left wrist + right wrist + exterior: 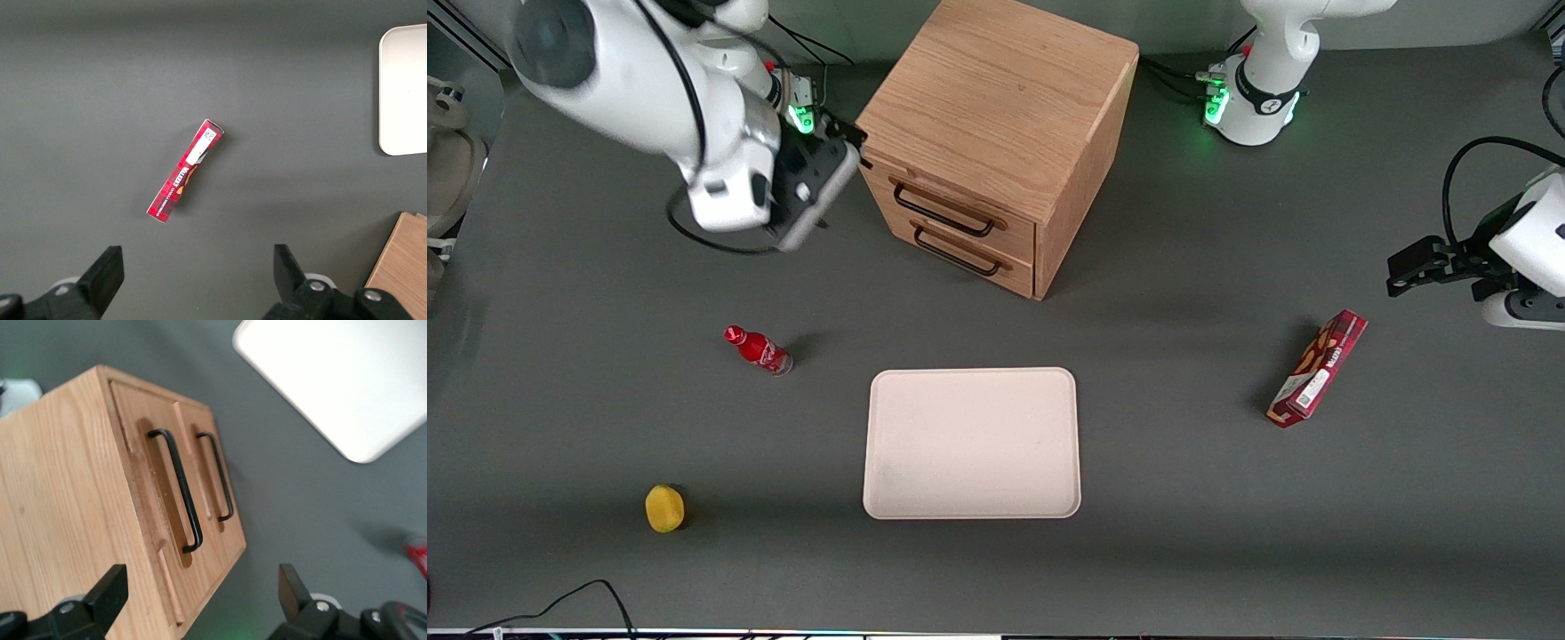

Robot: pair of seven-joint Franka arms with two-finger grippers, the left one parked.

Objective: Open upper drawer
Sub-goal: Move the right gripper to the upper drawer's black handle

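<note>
Hovering with fingers apart, gripper (200,600) sits beside grainy oak upper drawer (157,500); thin black wire handle (179,490).

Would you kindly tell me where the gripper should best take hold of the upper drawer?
Probably at the middle of the upper drawer's black bar handle, approached from in front of the cabinet: the bar stands off a recess. The open gripper hovers beside the cabinet's front corner.

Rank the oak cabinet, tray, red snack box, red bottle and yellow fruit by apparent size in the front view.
1. oak cabinet
2. tray
3. red snack box
4. red bottle
5. yellow fruit, close to the bottle

The pincer is open beside the cabinet.
</note>
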